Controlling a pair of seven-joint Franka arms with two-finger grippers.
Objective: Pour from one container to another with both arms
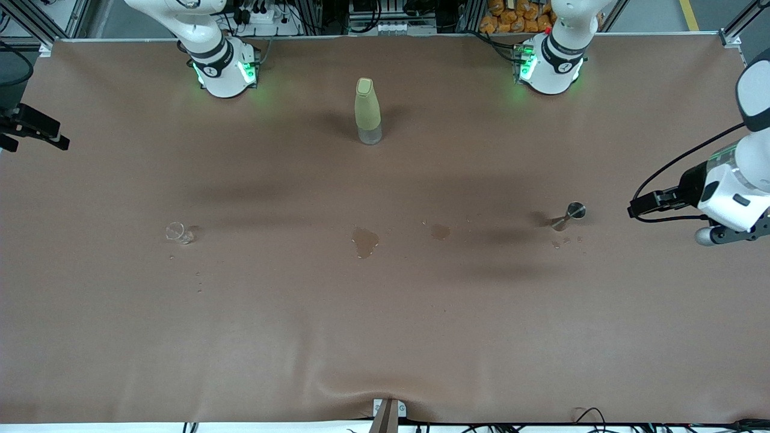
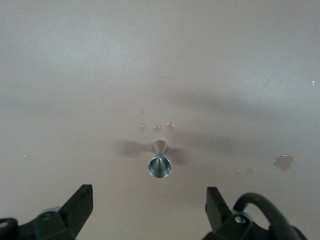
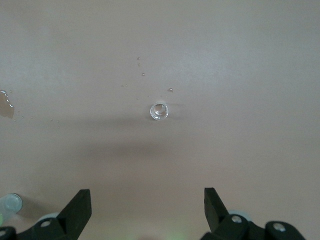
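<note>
1. Tabletop carries a metal jigger toward the left arm's end and a small clear glass toward the right arm's end, well apart. Both stand upright.
2. Puddles lie between them, with droplets beside each vessel. Liquid is out on the cloth; whether the glass holds any cannot be told.
3. Progress: neither vessel is held or lifted. This scene fits vessels awaiting pickup as well as vessels set back down after pouring; the spills do not settle which.
4. Left end effector hangs over the jigger, fingers spread wide, holding nothing.
5. Right end effector hangs over the glass, likewise spread and holding nothing.
6. Pale green bottle stands upright, farther from the front camera, between the arm bases.
</note>
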